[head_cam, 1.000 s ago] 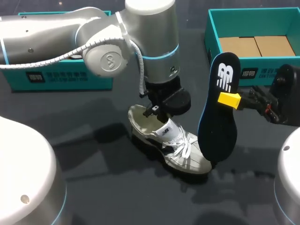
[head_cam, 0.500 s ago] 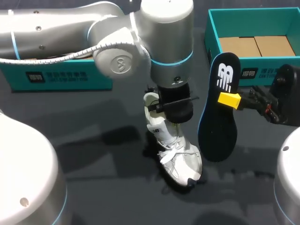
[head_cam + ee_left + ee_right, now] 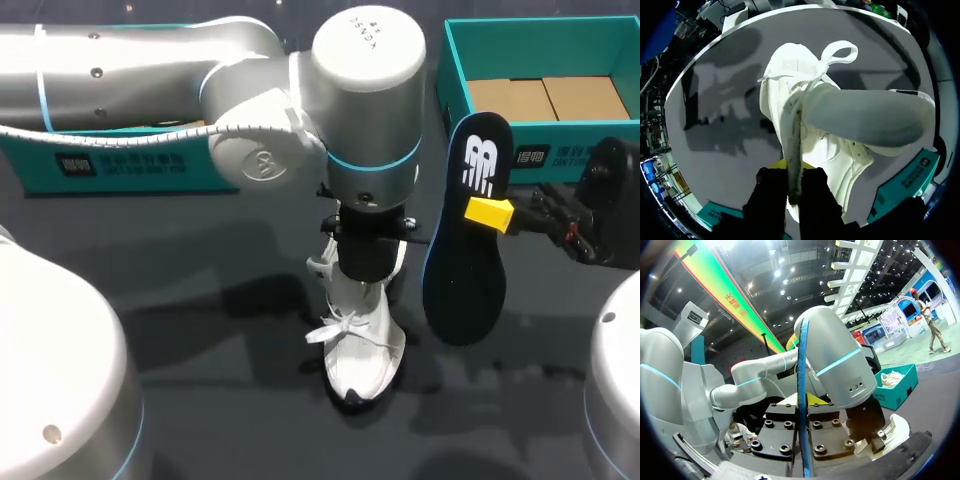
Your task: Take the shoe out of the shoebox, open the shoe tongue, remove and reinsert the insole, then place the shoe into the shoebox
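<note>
Currently the white sneaker (image 3: pixel 362 345) stands on the dark table (image 3: pixel 180 300) near the middle, outside the shoebox, sole down and toe pointing toward the front edge. The left arm (image 3: pixel 200 70) comes in from the left and hangs directly above the shoe's heel end, hiding the opening in the head view. In the left wrist view the left gripper (image 3: pixel 792 175) is pinching the shoe's upper edge (image 3: pixel 794 145): a thin strip of the side wall runs between its two black fingers (image 3: pixel 767 195), which touch it from both sides. Ahead of that gripper the tongue (image 3: pixel 865 117) stands lifted and folded away from the opening, and the laces (image 3: pixel 837 50) lie tied in a bow over the forefoot.

The dark insole (image 3: pixel 462 275), with a white logo near its upper end, is out of the shoe and held upright just beside the sneaker, lower end well above the table. The right gripper (image 3: pixel 490 213) is clamped on the insole's upper part; the right wrist view shows the insole edge-on between both fingers.

The teal shoebox (image 3: pixel 560 150) sits at the far right, well apart from the shoe, with cardboard (image 3: pixel 540 98) on its floor. A second teal box (image 3: pixel 120 165) sits at the far left, behind the left arm
</note>
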You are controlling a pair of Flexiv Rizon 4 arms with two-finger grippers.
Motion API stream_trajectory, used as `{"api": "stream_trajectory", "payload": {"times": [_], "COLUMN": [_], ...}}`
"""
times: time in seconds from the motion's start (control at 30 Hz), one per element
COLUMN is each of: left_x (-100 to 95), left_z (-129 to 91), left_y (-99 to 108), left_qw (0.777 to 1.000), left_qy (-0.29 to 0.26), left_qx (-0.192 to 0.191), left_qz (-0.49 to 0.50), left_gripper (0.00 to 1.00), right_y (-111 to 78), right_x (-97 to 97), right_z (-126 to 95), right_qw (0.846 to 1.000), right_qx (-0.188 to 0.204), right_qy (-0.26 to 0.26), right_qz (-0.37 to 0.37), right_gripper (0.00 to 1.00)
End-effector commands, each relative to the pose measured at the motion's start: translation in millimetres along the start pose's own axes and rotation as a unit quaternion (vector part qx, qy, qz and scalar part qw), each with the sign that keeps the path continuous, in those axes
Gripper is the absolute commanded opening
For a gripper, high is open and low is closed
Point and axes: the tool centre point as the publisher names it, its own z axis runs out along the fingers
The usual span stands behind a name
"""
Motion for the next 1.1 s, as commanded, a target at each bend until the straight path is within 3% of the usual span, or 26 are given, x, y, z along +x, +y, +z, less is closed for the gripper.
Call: {"api": "stream_trajectory", "payload": {"times": [0.03, 0.53, 1.1], "left_x": [3.4, -4.8, 2.2], "left_z": [6.9, 23.7, 43.7], "left_y": [3.4, 4.1, 12.0], "left_qw": [1.0, 1.0, 0.997], "left_qy": [-0.006, 0.017, 0.032], "left_qx": [0.007, 0.014, 0.035], "left_qz": [0.009, -0.005, -0.063], "left_gripper": [0.0, 0.0, 0.0], "right_y": [-0.5, -0.5, -0.5], "right_x": [2.2, 2.2, 2.2], "right_z": [0.2, 0.2, 0.2], "right_qw": [1.0, 1.0, 1.0], "right_qx": [0.001, 0.001, 0.001], "right_qy": [-0.002, -0.002, -0.002], "right_qz": [0.0, 0.0, 0.0], "right_gripper": [0.0, 0.0, 0.0]}}
